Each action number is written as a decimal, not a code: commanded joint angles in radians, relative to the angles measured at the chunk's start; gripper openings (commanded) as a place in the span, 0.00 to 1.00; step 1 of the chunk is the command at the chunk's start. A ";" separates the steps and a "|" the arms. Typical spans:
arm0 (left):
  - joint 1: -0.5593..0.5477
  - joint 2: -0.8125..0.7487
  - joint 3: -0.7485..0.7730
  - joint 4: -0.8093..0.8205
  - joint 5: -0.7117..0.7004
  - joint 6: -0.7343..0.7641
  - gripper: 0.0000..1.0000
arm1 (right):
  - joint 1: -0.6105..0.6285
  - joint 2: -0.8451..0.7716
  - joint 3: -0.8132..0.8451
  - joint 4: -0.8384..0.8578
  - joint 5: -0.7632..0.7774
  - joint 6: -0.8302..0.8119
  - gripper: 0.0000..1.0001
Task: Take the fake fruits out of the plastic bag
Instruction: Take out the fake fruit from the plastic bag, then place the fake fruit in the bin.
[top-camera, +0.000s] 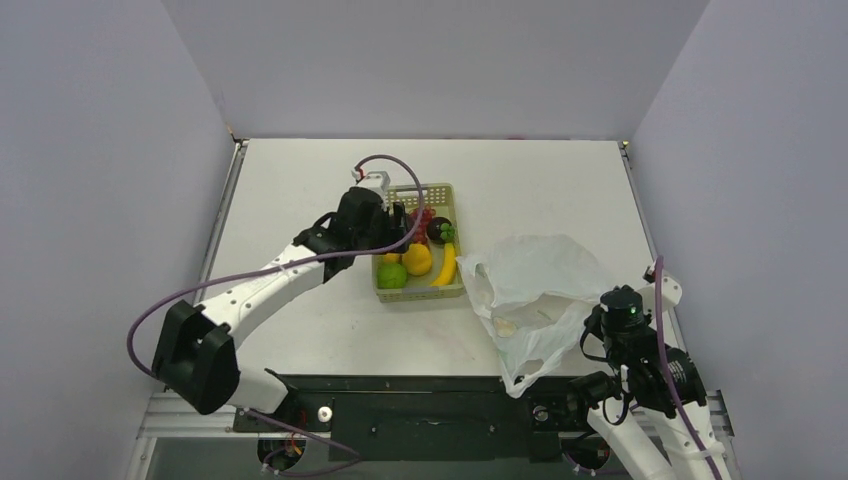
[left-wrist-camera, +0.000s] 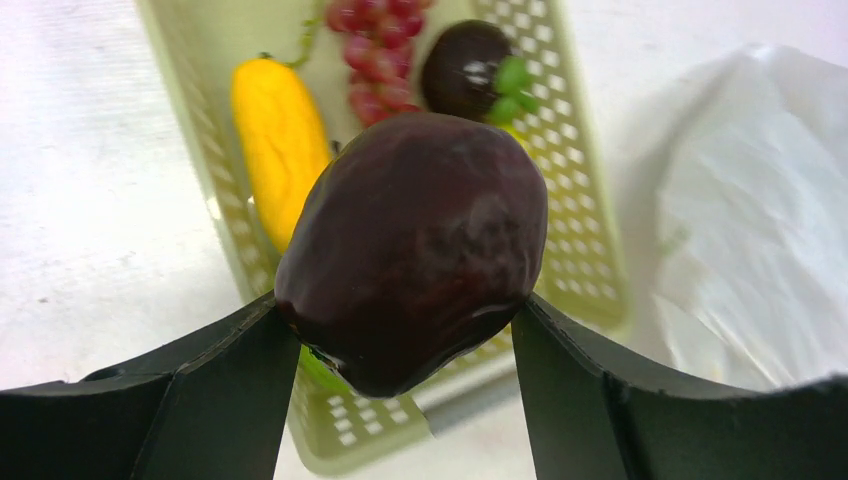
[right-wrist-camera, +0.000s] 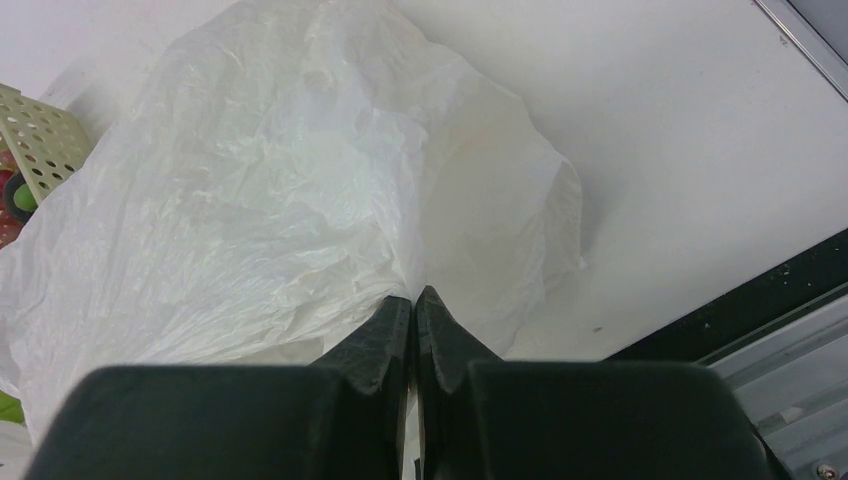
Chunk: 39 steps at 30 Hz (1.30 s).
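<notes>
Over the basket we gripped the maroon fruit in our left end effector, ready to drop, our right end effector pinching the plastic bag steady.

We see the left arm stretched from its base at the near left edge, reaching forward and to the right, its black wrist tipped downward. The left gripper has its two black fingers spread wide and pressed against either side of a dark maroon fruit, which they hold up between them. We find the right arm folded close above its base at the near right corner, the wrist turned to the left. The right gripper has its fingertips closed together, pinching a fold of the plastic bag.
</notes>
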 joint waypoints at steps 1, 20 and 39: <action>0.067 0.162 0.124 0.085 -0.067 0.054 0.00 | -0.001 -0.019 0.025 0.001 0.013 -0.007 0.00; 0.110 0.633 0.597 -0.089 -0.208 0.245 0.43 | 0.000 -0.013 0.010 -0.008 -0.001 -0.014 0.00; 0.120 0.586 0.574 -0.119 -0.130 0.273 0.74 | 0.000 -0.028 0.006 0.001 -0.013 -0.029 0.00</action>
